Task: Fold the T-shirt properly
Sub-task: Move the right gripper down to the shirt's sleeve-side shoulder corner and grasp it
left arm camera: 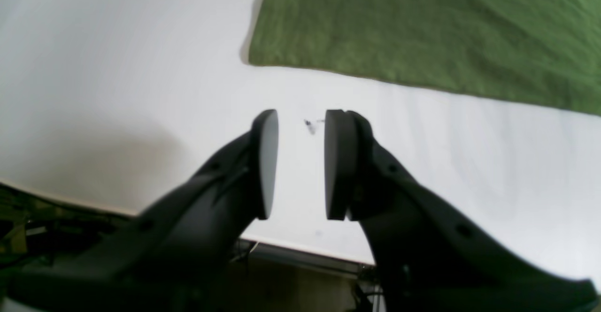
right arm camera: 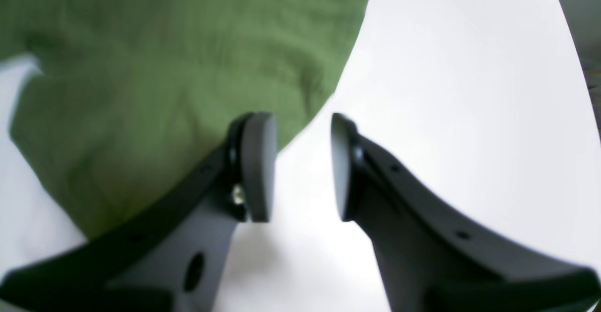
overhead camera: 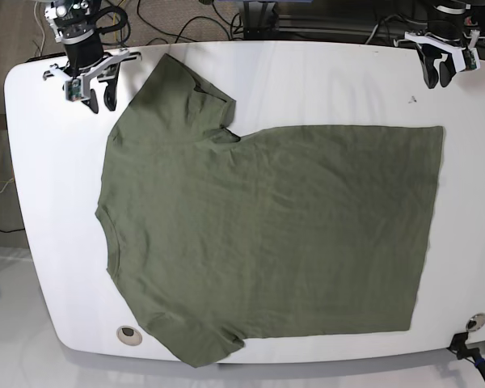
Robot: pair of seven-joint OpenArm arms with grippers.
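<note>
T-shirt spread flat on white table, front or back side not determinable. Collar toward the base view's left, hem toward its right. One sleeve at top left lying partly folded against the body, other sleeve at bottom left. Light wrinkles across the body. No fold made yet, by the look of it.

Left gripper above bare table, jaws apart, holding nothing; hem corner near, not touching. Small dark mark on table between the pads. Right gripper above the upper sleeve's edge, jaws apart, empty; left pad over green cloth, right pad over bare table. No contact with cloth.

Handling judgement: light, soft, limp cloth; no stiffness, so sagging and draping wherever lifted. Likely to drag and bunch on the table if pulled from one point only. Thin edge lying flat, hard to pinch without pressing down into the table.

Grip points, as judged: hem corner for left, sleeve or shoulder seam for right, on the same long side. Both lifted together for an even fold line.
</note>
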